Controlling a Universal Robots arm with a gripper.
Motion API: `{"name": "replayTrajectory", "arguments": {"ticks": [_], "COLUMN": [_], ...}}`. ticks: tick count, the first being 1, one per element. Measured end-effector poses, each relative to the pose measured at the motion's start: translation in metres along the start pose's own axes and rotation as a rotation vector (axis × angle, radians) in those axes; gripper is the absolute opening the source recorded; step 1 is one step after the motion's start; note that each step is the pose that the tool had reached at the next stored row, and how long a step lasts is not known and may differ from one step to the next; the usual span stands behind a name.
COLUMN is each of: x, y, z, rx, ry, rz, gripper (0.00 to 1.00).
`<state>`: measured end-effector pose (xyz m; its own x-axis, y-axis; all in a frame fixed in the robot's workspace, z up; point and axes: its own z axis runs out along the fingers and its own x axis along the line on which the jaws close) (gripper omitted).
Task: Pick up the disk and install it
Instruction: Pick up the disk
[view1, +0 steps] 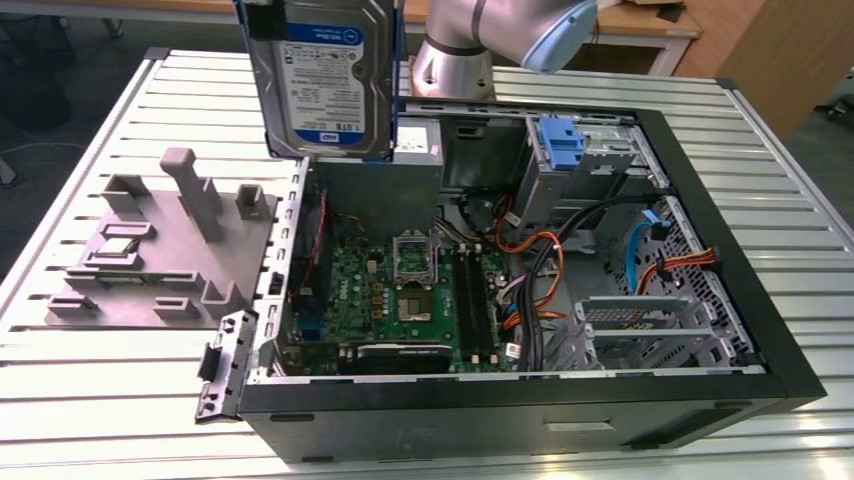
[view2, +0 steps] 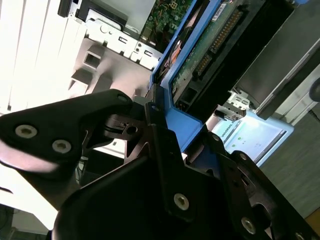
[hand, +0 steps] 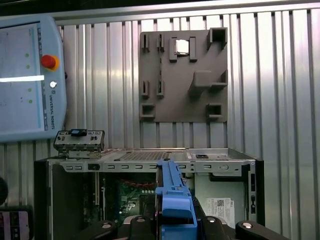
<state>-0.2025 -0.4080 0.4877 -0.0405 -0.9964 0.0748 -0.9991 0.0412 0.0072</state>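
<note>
exterior view: we are seeing one disk (view1: 327, 75) hanging upright above one open computer case (view1: 534, 415), near one grey fixture plate (view1: 134, 270) on the tabletop (view1: 107, 400) | second wrist view: two fingers (view2: 159, 125) are clamping the disk (view2: 215, 40) by its blue carrier | first wrist view: the gripper (hand: 172, 222) is holding the one disk (hand: 172, 190) edge-on over the case (hand: 65, 165)
</note>
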Motion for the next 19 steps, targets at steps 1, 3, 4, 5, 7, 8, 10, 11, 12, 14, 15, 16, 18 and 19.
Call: {"name": "replayTrajectory", "arguments": {"ticks": [1,3,4,5,7,8,10,11,12,14,15,16,18,19], "x": [0.0000,-0.0001,-0.0001,-0.0001,-0.0001,-0.0002,-0.0002,-0.0002,-0.0003,-0.0003,-0.0003,-0.0004,-0.0004,-0.0003], "y": [-0.0006,-0.0017,-0.0023,-0.0028,-0.0040,-0.0046,-0.0057,-0.0065,-0.0071,-0.0082,-0.0088,-0.0094,-0.0102,-0.0102], "z": [0.0000,0.0000,0.0000,0.0000,0.0000,-0.0001,-0.0001,-0.0001,-0.0001,-0.0001,-0.0001,-0.0001,-0.0002,-0.0001], "rx": [0.0000,0.0001,0.0001,0.0001,0.0003,0.0002,0.0003,0.0003,0.0003,0.0004,0.0004,0.0005,0.0004,0.0004], "ry": [0.0006,0.0021,0.0028,0.0035,0.0049,0.0056,0.0070,0.0081,0.0087,0.0101,0.0108,0.0115,0.0122,0.0063], "rz": [0.000,0.000,0.000,0.000,0.000,0.000,0.000,0.000,0.000,0.000,0.000,0.000,0.000,0.000], "gripper": [0.37,0.37,0.37,0.37,0.37,0.37,0.37,0.37,0.37,0.37,0.37,0.37,0.37,0.37]}}
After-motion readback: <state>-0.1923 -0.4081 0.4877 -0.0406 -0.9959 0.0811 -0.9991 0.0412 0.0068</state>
